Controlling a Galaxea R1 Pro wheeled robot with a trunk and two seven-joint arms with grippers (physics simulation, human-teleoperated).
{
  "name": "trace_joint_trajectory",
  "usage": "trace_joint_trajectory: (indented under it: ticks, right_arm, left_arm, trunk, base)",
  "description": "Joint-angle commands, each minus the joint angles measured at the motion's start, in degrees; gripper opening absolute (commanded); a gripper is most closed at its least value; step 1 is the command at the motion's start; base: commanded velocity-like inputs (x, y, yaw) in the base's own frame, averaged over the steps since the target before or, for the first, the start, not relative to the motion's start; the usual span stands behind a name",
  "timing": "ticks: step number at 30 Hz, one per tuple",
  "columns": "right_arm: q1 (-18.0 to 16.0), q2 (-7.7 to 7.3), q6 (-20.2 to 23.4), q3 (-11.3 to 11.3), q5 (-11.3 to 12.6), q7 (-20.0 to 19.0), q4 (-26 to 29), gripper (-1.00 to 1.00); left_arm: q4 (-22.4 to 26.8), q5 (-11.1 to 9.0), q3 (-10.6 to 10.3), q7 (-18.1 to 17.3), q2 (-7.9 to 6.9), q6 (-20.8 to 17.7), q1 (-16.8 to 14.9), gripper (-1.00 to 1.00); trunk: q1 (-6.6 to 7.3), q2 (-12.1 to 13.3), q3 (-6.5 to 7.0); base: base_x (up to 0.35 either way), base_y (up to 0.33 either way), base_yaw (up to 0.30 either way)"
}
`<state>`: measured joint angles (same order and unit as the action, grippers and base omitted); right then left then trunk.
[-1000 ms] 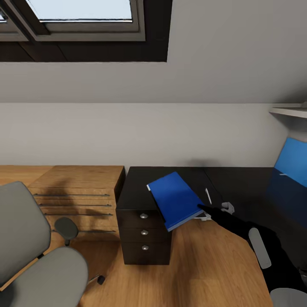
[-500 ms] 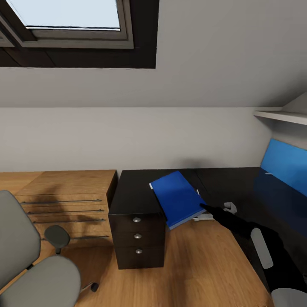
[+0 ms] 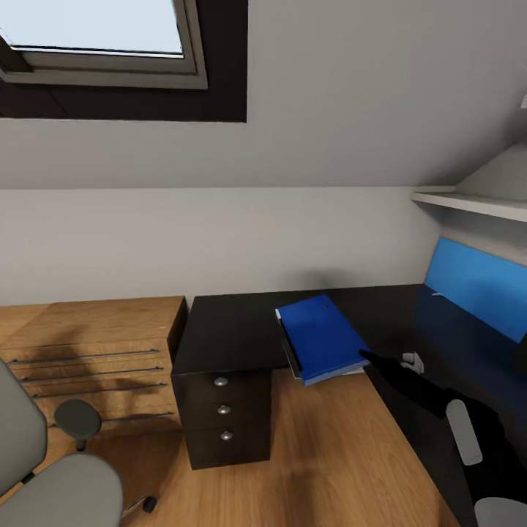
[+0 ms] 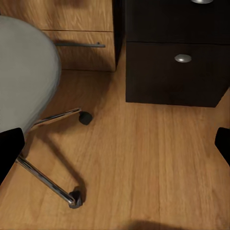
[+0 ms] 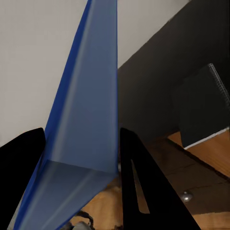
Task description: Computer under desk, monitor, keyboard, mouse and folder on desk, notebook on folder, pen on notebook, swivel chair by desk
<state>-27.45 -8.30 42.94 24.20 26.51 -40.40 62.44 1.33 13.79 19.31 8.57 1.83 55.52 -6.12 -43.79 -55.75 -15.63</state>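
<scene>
The bright-blue folder [image 3: 322,345] hangs over the inner front corner of the black-topped desk [image 3: 227,326]. My right gripper [image 3: 364,357] is shut on its near right edge. In the right wrist view the folder [image 5: 84,110] stands edge-on between the two black fingers [image 5: 136,182]. A dark grey notebook [image 5: 201,108] lies on the desk near that edge. The grey swivel chair [image 3: 44,476] stands at the lower left, apart from the desk. My left gripper [image 4: 115,148] is open above the floor, beside the chair's chrome base [image 4: 48,182].
A dark drawer unit [image 3: 223,413] stands under the desk's left end, with a light-wood dresser [image 3: 88,348] beside it. A blue back panel [image 3: 476,285] lines the desk's right wing under a white shelf [image 3: 468,205]. Wood floor [image 3: 329,454] lies between chair and desk.
The whole view has swung, so the room slid leftwards. My right gripper has carried the folder to the right along the desk, away from the drawer unit's end.
</scene>
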Motion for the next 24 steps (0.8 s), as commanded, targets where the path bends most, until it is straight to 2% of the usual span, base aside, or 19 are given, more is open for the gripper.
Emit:
trace_joint_trajectory:
  ticks: [1,5,9,12,14,24]
  right_arm:
    - [-0.1,-0.01,0.4,1.0,0.4,-0.4,-1.0,-1.0]
    - [-0.1,-0.37,0.3,3.6,0.4,-1.4,-3.3,-1.0]
    - [-0.1,-0.4,0.3,3.9,0.6,-2.0,-3.6,-1.0]
    - [-0.1,-0.4,0.3,4.0,0.6,-5.7,-3.7,-1.0]
    - [-0.1,-0.4,0.3,4.0,0.6,-6.7,-3.8,-1.0]
    - [-0.1,0.0,-0.1,3.9,0.5,-6.8,-4.0,-1.0]
  left_arm:
    - [0.0,0.6,0.1,0.6,0.01,0.1,0.0,1.0]
    - [0.0,0.5,0.1,0.7,0.01,0.2,0.0,1.0]
    - [0.0,0.5,0.2,0.7,0.01,0.2,0.0,1.0]
    - [0.0,0.5,0.2,0.7,0.01,0.2,0.0,1.0]
    - [0.0,0.5,0.2,0.7,0.01,0.2,0.0,1.0]
    - [0.0,0.5,0.2,0.7,0.01,0.2,0.0,1.0]
  trunk:
    - [0.0,-0.1,-0.07]
    - [0.0,-0.1,-0.07]
    - [0.0,-0.1,-0.07]
    - [0.0,-0.1,-0.07]
    - [0.0,-0.1,-0.07]
    - [0.0,-0.1,0.05]
  base:
    - [0.0,0.0,-0.011]
    - [0.0,0.0,-0.004]
    - [0.0,0.0,0.0]
    - [0.0,0.0,0.0]
    - [0.0,0.0,0.0]
    - [0.0,0.0,-0.042]
